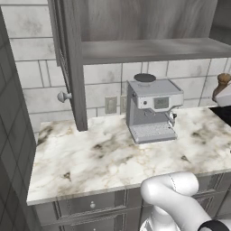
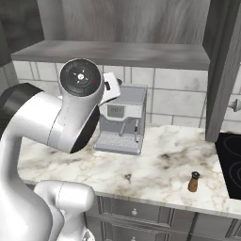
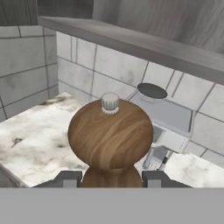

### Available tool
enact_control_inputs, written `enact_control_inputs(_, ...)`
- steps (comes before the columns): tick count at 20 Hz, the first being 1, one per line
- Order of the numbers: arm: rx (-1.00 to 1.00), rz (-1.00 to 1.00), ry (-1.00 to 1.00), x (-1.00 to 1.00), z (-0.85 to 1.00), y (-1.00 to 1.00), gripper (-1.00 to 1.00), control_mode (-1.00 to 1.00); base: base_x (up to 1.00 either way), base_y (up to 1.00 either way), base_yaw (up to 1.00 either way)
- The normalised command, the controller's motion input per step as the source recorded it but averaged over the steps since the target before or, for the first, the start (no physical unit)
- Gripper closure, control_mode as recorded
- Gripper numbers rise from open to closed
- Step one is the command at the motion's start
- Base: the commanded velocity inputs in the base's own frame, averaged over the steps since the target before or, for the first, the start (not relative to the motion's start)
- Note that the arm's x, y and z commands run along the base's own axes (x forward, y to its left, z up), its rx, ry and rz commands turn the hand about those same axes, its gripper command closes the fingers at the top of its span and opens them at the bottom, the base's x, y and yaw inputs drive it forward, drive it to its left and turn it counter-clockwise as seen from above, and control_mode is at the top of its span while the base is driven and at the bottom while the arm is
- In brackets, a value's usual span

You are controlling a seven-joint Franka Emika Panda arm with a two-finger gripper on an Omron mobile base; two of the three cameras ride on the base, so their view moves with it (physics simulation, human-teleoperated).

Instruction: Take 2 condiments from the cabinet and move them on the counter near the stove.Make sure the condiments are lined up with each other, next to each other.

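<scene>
Gripper (image 3: 112, 178) clamped (arm raised)

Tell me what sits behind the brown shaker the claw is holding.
Behind the brown shaker, gripped by the claw, stand the espresso machine and tiled wall. The shaker covers the machine's left part and some marble counter.

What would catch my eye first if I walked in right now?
Probably the brown wooden shaker held upright between the gripper fingers, above the marble counter. Next, the silver espresso machine standing at the tiled wall, and a smaller shaker standing alone near the black stove.
</scene>
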Motion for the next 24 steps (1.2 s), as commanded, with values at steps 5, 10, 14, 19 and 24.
enact_control_inputs(5, 0.0, -0.06, 0.01, 0.0, -0.46, -0.25, 1.0, -1.0, 0.0, 0.0, 0.0)
enact_control_inputs(10, 0.0, -0.04, 0.0, 0.0, -0.47, -0.14, 1.0, -1.0, 0.0, 0.0, 0.0)
enact_control_inputs(14, 0.03, -0.04, 0.0, 0.0, -0.24, -0.3, 1.0, -1.0, 0.0, 0.0, 0.0)
enact_control_inputs(19, 0.01, -0.06, 0.0, 0.0, -0.23, -0.42, 1.0, -1.0, 0.0, 0.0, 0.0)
enact_control_inputs(24, 0.0, -0.03, 0.0, 0.0, -0.13, -0.33, 1.0, -1.0, 0.0, 0.0, 0.0)
